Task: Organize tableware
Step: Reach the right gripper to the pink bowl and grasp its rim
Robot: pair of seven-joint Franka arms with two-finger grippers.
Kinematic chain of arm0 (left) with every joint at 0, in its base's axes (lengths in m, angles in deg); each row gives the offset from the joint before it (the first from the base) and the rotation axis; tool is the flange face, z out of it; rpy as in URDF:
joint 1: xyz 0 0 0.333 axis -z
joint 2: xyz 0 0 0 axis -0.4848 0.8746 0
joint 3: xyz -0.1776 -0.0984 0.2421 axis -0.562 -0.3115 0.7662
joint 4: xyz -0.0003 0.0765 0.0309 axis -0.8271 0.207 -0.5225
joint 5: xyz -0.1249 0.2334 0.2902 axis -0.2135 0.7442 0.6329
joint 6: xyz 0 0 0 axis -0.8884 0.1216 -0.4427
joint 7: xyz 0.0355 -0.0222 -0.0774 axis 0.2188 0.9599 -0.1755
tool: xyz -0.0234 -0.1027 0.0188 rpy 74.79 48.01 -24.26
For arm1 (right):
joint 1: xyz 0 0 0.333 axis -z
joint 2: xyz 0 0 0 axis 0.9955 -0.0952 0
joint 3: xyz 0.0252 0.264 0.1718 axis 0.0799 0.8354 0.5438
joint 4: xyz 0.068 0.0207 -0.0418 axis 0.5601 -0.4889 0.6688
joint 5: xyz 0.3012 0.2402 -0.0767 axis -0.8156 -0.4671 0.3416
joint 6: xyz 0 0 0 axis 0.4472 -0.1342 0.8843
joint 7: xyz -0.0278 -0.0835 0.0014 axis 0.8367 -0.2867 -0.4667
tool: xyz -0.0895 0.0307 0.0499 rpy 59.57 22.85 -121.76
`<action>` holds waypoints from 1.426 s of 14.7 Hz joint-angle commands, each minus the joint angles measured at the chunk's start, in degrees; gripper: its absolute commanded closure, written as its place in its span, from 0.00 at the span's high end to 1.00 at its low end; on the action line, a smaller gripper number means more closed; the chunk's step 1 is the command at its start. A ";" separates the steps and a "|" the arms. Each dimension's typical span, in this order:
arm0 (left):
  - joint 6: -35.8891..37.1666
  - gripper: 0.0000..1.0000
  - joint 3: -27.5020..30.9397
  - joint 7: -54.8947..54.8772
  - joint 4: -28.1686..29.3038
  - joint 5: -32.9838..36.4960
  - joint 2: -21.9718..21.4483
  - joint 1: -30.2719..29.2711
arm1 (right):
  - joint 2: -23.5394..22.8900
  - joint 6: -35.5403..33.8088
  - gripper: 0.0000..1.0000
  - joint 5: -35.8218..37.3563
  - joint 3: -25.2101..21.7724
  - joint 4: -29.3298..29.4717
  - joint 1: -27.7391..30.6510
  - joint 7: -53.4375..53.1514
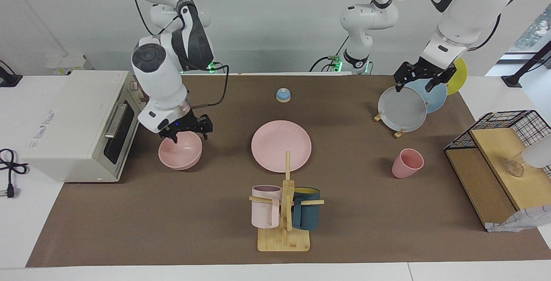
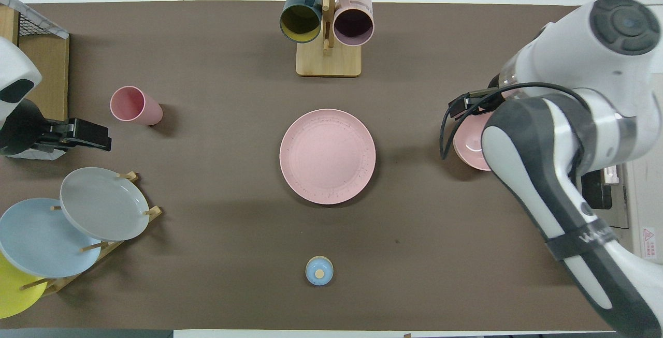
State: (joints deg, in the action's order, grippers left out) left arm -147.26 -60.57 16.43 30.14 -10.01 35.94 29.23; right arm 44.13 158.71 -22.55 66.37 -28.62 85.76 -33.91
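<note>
- The right gripper [image 1: 186, 131] hovers over the pink bowl [image 1: 181, 152]. Its fingers are wide open above the rim and have not closed on it. A rim pinch suits a rounded bowl too wide to grasp whole.
- The bowl rests on the mat just in front of the toaster oven [image 1: 82, 121], directly under this gripper.
- The pink plate [image 1: 281, 146] lies flat at the table's middle, well apart from the right gripper toward the left arm's end. It looks like the natural base for stacking.
- The pink cup [image 1: 407, 163] stands upright, farther from the robots than the left gripper [image 1: 419, 78].
- The left gripper hangs high between the grey plate [image 1: 402, 109] in its rack and the pink cup and waits.
</note>
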 commanded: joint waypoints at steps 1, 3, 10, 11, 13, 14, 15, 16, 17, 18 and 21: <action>0.20 1.00 -0.51 0.28 0.38 1.21 -0.88 -0.66 | 2.82 7.76 1.00 0.88 1.32 -8.96 0.54 -1.60; 0.20 1.00 -0.42 0.28 0.29 1.21 -0.88 -0.66 | 3.44 11.21 1.00 0.97 1.32 -13.19 -0.17 -1.69; 0.20 1.00 -0.51 0.28 0.29 1.21 -0.88 -0.66 | 3.35 14.38 0.73 5.60 1.24 -17.60 -0.08 -0.81; 0.20 1.00 -0.42 0.28 0.29 1.21 -0.88 -0.66 | 3.44 14.38 0.65 6.85 1.24 -17.69 0.00 -0.64; 0.20 1.00 -0.51 0.28 0.29 1.21 -0.88 -0.66 | 3.27 14.47 0.54 7.74 1.24 -17.78 0.00 0.24; 0.20 1.00 -0.51 0.28 0.38 1.21 -0.88 -0.66 | 2.92 14.64 0.50 7.74 1.24 -18.30 0.27 0.77; 0.20 1.00 -0.51 0.28 0.29 1.21 -0.88 -0.66 | 2.83 14.56 0.39 7.74 1.24 -18.40 0.36 1.12; 0.20 1.00 -0.51 0.46 0.29 1.21 -0.88 -0.66 | 2.91 14.56 0.21 7.74 1.24 -18.40 0.36 1.21; 0.12 1.00 -0.51 0.37 0.29 1.21 -0.88 -0.66 | 2.83 14.30 0.00 7.74 1.24 -18.14 -0.08 1.12; 0.12 1.00 -0.51 0.28 0.29 1.21 -0.88 -0.58 | 2.91 13.42 0.00 7.91 1.24 -17.52 -0.69 0.95; 0.12 1.00 -0.33 0.37 0.55 1.21 -0.88 -1.01 | 2.56 9.22 0.00 7.91 1.32 -13.41 -2.45 0.60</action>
State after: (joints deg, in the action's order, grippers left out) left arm -147.28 -60.54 16.44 30.13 -10.01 35.94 29.21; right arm 46.42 170.82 -15.38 67.29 -44.49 84.15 -33.50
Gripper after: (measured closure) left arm 0.000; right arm 0.956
